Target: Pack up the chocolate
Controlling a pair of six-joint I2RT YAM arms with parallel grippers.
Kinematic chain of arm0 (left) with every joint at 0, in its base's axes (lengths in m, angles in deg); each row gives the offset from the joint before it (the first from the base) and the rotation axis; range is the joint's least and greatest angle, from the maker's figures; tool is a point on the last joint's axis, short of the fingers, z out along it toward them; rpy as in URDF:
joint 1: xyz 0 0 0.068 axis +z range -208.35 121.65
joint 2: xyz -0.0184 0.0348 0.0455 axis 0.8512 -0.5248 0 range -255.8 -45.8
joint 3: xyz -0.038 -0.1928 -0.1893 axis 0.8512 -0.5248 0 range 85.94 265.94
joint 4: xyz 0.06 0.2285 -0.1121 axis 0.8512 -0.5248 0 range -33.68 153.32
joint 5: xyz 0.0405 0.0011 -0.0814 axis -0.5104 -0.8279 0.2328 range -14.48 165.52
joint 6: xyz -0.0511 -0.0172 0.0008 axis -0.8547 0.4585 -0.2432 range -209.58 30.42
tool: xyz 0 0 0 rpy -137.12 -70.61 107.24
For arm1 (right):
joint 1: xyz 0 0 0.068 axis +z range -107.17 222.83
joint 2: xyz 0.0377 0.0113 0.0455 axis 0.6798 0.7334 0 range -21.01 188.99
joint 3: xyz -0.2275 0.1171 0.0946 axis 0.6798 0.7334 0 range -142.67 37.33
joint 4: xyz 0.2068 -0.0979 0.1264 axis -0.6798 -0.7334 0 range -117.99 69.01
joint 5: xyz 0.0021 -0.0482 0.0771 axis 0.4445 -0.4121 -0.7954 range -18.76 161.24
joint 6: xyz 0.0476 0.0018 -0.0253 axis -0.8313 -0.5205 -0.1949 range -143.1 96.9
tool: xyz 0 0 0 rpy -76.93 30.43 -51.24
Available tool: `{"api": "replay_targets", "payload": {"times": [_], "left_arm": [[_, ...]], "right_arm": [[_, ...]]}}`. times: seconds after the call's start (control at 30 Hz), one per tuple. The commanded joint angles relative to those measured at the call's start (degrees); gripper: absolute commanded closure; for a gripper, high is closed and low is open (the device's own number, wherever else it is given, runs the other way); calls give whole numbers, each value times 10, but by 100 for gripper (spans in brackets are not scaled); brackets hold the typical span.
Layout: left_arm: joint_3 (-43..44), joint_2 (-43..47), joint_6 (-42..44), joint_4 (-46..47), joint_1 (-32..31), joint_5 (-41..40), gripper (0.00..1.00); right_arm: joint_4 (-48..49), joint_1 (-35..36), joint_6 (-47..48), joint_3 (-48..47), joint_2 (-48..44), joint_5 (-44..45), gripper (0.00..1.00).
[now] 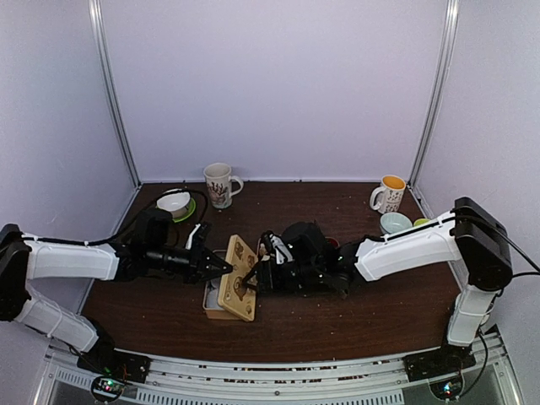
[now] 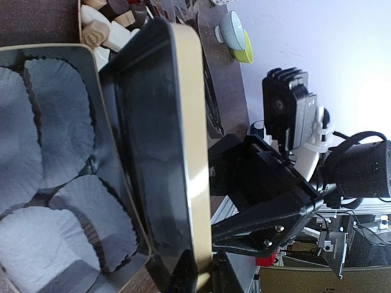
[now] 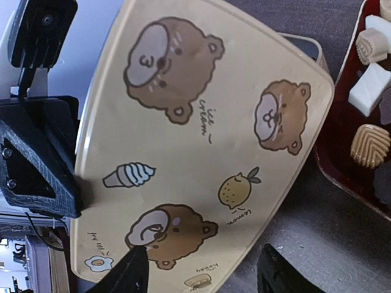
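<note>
The chocolate (image 3: 368, 85), white and tan pieces, lies on a dark red tray (image 3: 342, 162) at the right of the right wrist view. It also shows at the top of the left wrist view (image 2: 101, 24). A tin base (image 1: 209, 307) holds white pleated paper cups (image 2: 58, 128). Its cream lid with bear pictures (image 1: 239, 278) stands tilted up on edge. My left gripper (image 1: 221, 268) is shut on the lid's edge (image 2: 198, 183). My right gripper (image 3: 201, 259) is open, with one fingertip (image 3: 131, 271) against the lid's printed face (image 3: 201, 122).
A patterned white mug (image 1: 219, 184) and a white bowl on a green plate (image 1: 175, 203) stand at the back left. A mug with an orange inside (image 1: 390, 194) and a pale blue bowl (image 1: 394, 222) stand at the back right.
</note>
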Motion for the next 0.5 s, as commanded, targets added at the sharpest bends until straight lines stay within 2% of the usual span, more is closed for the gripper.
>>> {"api": "replay_targets", "payload": {"times": [0.0,0.27,0.47], "left_arm": [[17,-21,-34,95,-20,17,100],[60,-65,-52,127,-59,11,100],[96,-124,-95,207,-90,13,100]], "right_arm": [[-39,-2,30,-5,-37,41,38],[-110,-11,71,12,-89,96,36],[-148,-28,86,53,-161,168,35]]}}
